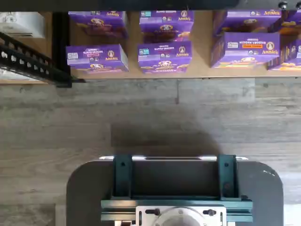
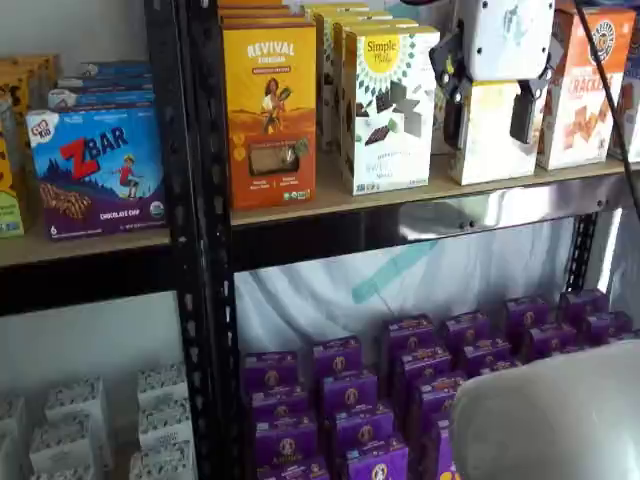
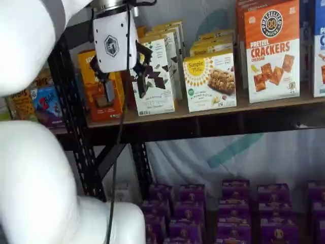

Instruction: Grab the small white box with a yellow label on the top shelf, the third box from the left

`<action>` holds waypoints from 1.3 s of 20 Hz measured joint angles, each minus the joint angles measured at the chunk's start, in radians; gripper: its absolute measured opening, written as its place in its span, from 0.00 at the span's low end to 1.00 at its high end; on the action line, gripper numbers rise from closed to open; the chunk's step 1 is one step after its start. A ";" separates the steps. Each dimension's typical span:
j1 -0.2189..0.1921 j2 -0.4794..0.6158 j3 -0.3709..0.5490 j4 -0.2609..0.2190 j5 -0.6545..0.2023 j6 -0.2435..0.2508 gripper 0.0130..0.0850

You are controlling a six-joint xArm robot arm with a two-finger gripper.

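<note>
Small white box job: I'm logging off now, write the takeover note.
Claw: up at top-shelf height in both shelf views, fingers apart and empty, in front of the boxes.
Small white box: upright on the top shelf, between the taller Simple Mills box and the orange cracker box, untouched.
Done: nothing grasped yet.
Left: line up on the box, close, pull it out.
</note>
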 joint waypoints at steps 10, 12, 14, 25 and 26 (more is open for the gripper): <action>-0.040 -0.002 0.005 0.050 0.000 -0.019 1.00; -0.035 -0.002 0.009 0.043 -0.006 -0.017 1.00; -0.037 0.001 0.015 0.041 -0.012 -0.021 1.00; -0.127 0.091 -0.002 -0.004 -0.122 -0.129 1.00; -0.137 0.103 -0.006 -0.006 -0.132 -0.141 1.00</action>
